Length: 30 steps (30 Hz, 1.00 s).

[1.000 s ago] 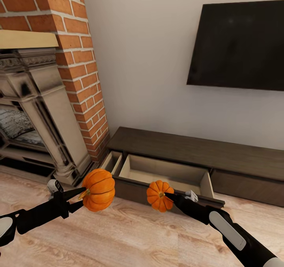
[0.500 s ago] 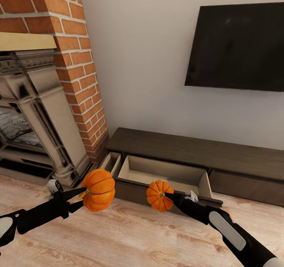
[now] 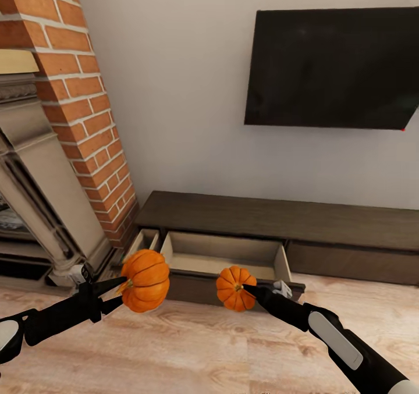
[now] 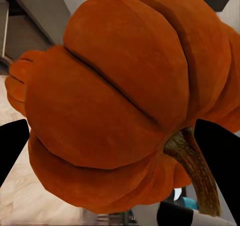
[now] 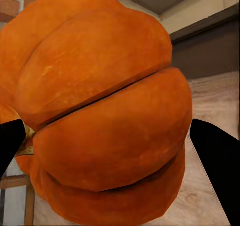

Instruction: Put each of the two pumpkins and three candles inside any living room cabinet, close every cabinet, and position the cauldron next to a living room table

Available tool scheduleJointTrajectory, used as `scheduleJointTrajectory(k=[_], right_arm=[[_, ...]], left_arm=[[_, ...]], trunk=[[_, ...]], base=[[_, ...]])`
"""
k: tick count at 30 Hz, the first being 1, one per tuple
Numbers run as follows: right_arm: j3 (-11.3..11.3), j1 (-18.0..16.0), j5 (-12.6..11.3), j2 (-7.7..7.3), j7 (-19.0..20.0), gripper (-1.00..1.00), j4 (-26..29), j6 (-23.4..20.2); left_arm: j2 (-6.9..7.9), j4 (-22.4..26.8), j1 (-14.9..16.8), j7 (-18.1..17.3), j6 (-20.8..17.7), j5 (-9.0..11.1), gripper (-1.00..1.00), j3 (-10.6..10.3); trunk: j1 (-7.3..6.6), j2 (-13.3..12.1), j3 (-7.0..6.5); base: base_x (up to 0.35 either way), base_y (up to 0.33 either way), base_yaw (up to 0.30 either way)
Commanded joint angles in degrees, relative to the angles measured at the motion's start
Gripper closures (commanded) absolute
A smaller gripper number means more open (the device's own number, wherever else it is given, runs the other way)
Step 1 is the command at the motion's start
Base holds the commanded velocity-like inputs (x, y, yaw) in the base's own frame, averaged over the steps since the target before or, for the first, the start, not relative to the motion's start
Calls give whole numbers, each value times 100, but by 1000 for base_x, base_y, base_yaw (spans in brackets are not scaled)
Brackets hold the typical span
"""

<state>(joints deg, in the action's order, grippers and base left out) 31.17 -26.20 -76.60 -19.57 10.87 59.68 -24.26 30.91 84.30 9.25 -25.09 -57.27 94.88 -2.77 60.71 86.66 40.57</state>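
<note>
I hold two orange pumpkins above the wood floor, in front of the cabinet (image 3: 273,219). My left gripper (image 3: 120,286) is shut on the larger pumpkin (image 3: 146,280) by its stem side. In the left wrist view this pumpkin (image 4: 120,100) sits between the dark fingers (image 4: 11,146). My right gripper (image 3: 245,289) is shut on the smaller pumpkin (image 3: 234,288), seen close up as the pumpkin (image 5: 105,110) in the right wrist view. Just behind both pumpkins, a wide cabinet drawer (image 3: 224,254) stands pulled open with nothing visible inside.
A narrow compartment (image 3: 144,241) at the cabinet's left end is also open. A black TV (image 3: 331,68) hangs on the wall above. A brick column (image 3: 81,109) and a stone fireplace (image 3: 35,196) stand at the left.
The whole picture has shifted left, so the camera has turned right. Both grippers and their pumpkins keep the same place in the view.
</note>
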Motion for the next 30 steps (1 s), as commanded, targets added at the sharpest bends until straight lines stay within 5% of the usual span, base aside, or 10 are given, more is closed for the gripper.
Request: scheduleJointTrajectory(k=[1,9,21,24,30], right_arm=[[12,-7,-48,-4,12,100,0,-9],[8,-5,-48,-3,10,100,0,-15],[28,-8,-11,-11,0,100,18,-37],[63,-8,52,-12,-142,100,50,-100],[45,-6,378,-12,-1182,100,92,-106]], left_arm=[[8,-2,4,-40,-12,8,100,-5],[4,-2,5,-40,-12,4,100,-4],[7,-56,7,117,17,-160,100,-15],[13,-232,69,656,22,-315,100,19],[-14,-282,103,1642,59,-361,100,101]], trunk=[[0,3,4],[0,3,4],[0,3,4],[0,3,4],[0,3,4]], base=[[123,0,-260],[117,0,-240],[2,0,-18],[0,0,0],[0,0,0]])
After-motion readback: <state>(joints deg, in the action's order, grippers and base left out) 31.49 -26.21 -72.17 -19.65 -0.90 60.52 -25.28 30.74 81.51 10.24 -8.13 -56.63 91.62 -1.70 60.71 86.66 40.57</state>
